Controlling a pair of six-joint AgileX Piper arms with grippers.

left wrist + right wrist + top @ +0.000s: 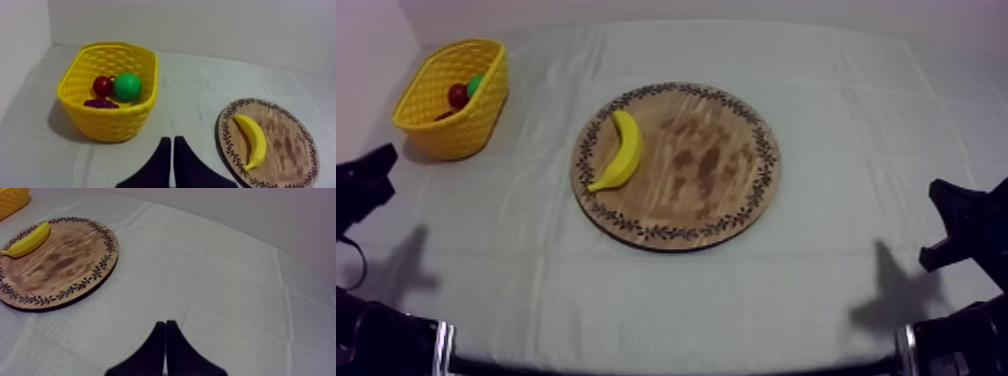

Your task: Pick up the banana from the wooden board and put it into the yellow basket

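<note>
Finding the banana (621, 152) flat on the board (716, 190), a smooth, curved yellow crescent on the half nearer the basket (461, 135), just inside the patterned rim. Round disc of blotchy brown wood, edged with a band of dark leafy ornament, set at the middle of the creased, grey-white-clothed surface (756, 310). Yellow lattice walls with a woven look, rounded corners and a thick rim, standing well apart from the board at the far left corner. Holding a small red fruit (102, 86), a glossy green ball (127, 86) touching it, and dark purple grapes (101, 103) beside both. Clenched on nothing, black fingers pressed into a narrow wedge: left claw (172, 142), pointing between basket and board. Likewise clenched and empty: right claw (165, 325), over bare surface beside the board.
</note>
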